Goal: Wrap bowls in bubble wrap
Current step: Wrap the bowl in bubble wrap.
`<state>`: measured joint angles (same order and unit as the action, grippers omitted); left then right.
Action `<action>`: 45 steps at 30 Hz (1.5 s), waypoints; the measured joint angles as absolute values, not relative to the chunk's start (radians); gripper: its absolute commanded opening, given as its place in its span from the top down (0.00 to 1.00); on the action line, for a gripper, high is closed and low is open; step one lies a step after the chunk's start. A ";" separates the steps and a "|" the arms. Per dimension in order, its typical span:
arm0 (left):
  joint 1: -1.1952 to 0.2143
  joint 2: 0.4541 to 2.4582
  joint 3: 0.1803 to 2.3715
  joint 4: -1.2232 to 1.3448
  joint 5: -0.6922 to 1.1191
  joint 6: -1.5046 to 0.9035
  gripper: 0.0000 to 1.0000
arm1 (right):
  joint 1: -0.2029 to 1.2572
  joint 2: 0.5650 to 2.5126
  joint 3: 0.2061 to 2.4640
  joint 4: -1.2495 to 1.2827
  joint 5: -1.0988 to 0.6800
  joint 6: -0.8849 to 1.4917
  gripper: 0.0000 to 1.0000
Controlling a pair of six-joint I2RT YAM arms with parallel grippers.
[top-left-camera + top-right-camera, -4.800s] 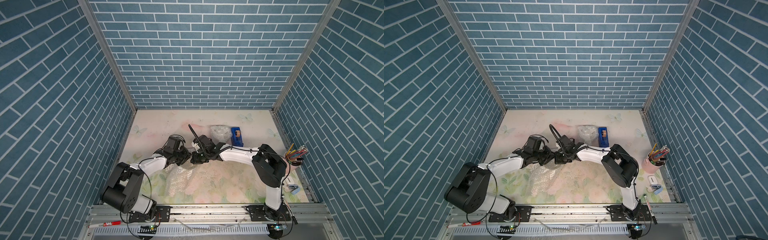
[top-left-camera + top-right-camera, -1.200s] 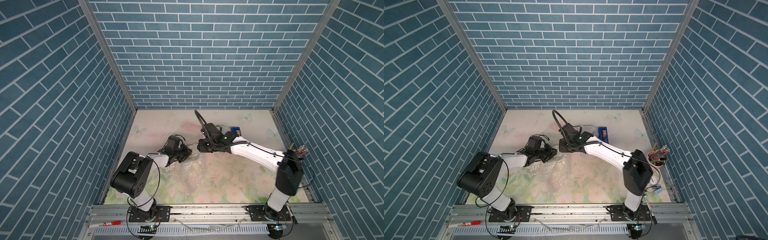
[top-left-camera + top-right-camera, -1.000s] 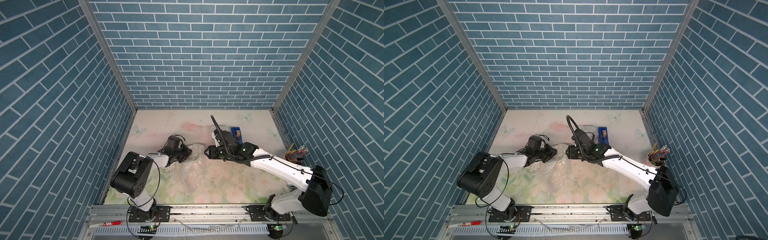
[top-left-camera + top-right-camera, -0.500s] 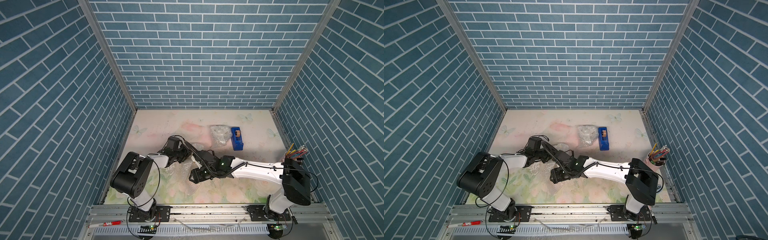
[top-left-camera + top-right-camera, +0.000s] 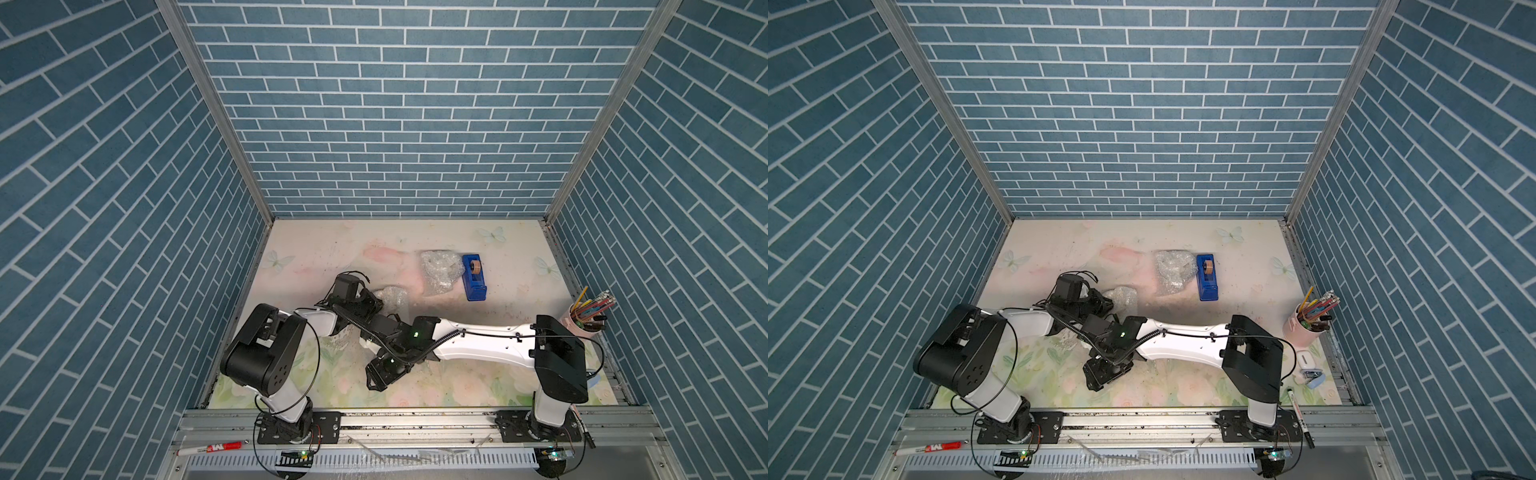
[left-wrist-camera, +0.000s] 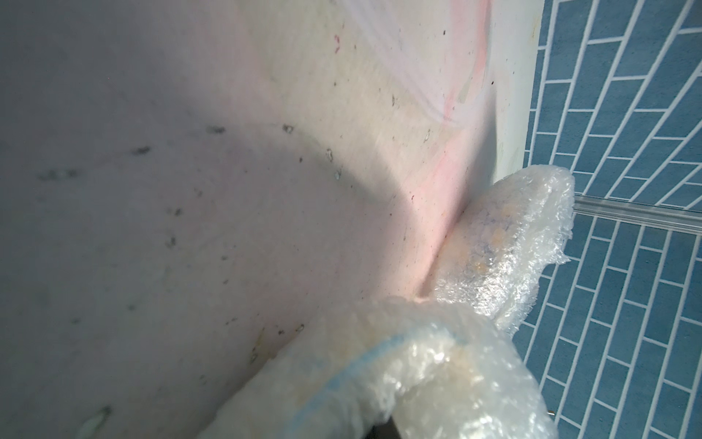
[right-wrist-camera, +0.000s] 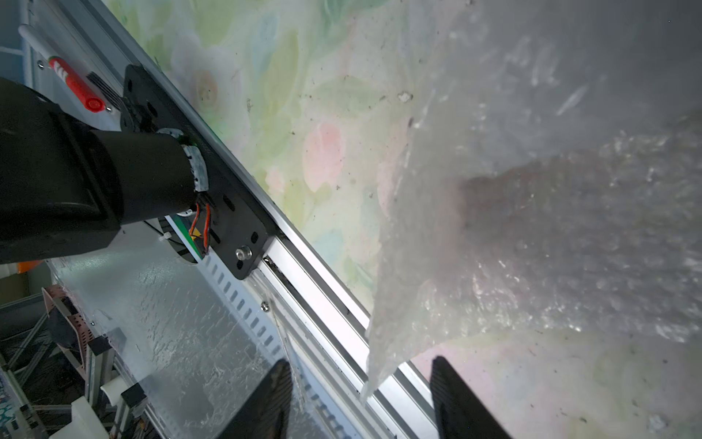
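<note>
Bubble wrap (image 7: 532, 228), clear floppy sheet: light, slippery, I'd pinch its loose corner hanging between the parted jaws of right end effector (image 7: 360, 365); left end effector (image 5: 370, 301) clamps fragile wrapped ceramic bowl (image 6: 418, 380)

On the tabletop (image 5: 332, 249), toward the back and right of centre, a bubble-wrapped bowl (image 5: 440, 272) is lying just beside the tape dispenser (image 5: 473, 276), on its left. Nearer the front and further left, a second bubble-wrapped bowl (image 5: 390, 298) is sitting against the left tool (image 5: 374, 305). In front of that, a loose bubble wrap sheet (image 7: 532, 228) is spreading under the right arm (image 5: 478, 347), one corner hanging between the fingers of the right tool (image 7: 361, 380). A pencil cup (image 5: 584, 328) is standing at the right edge. A marker (image 5: 210, 448) is lying on the front rail (image 5: 415, 419), off to the left.
</note>
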<state>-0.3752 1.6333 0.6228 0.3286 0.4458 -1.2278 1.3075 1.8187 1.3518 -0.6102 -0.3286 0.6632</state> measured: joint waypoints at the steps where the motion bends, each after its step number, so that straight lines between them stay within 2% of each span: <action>1: -0.375 1.633 0.623 0.329 0.445 -1.228 0.83 | 1.306 1.829 1.365 -0.627 -0.333 0.664 0.63; 3: -0.375 1.633 0.623 0.328 0.445 -1.228 0.83 | 1.301 1.843 1.380 -0.647 -0.338 0.666 0.64; 6: -0.375 1.633 0.623 0.328 0.445 -1.228 0.83 | 1.296 1.860 1.396 -0.691 -0.336 0.673 0.53; 11: -0.375 1.633 0.623 0.328 0.443 -1.228 0.83 | 1.283 1.862 1.396 -0.733 -0.298 0.675 0.49; 14: -0.375 1.633 0.623 0.328 0.443 -1.228 0.83 | 1.223 1.779 1.274 -0.686 -0.271 0.696 0.43; 17: -0.375 1.633 0.623 0.327 0.443 -1.228 0.83 | 1.137 1.698 1.160 -0.650 -0.250 0.731 0.43; 20: -0.375 1.633 0.623 0.327 0.443 -1.228 0.83 | 1.087 1.708 1.118 -0.590 -0.251 0.767 0.44; 24: -0.375 1.633 0.623 0.328 0.443 -1.228 0.83 | 1.097 1.785 1.115 -0.512 -0.269 0.799 0.42; 32: -0.371 1.635 0.623 0.330 0.434 -1.228 0.83 | 1.105 1.883 1.184 -0.439 -0.360 0.815 0.46; 33: -0.369 1.636 0.623 0.330 0.431 -1.229 0.83 | 1.106 1.889 1.188 -0.429 -0.371 0.815 0.47; 35: -0.367 1.637 0.623 0.331 0.428 -1.230 0.83 | 1.108 1.895 1.189 -0.414 -0.385 0.814 0.58; 37: -0.367 1.637 0.623 0.331 0.427 -1.232 0.83 | 1.110 1.900 1.188 -0.408 -0.393 0.812 0.83; 39: -0.367 1.639 0.623 0.332 0.428 -1.235 0.83 | 1.111 1.901 1.187 -0.412 -0.389 0.822 1.00; 45: -0.368 1.639 0.623 0.332 0.429 -1.235 0.83 | 1.055 1.798 1.135 -0.417 -0.347 0.830 1.00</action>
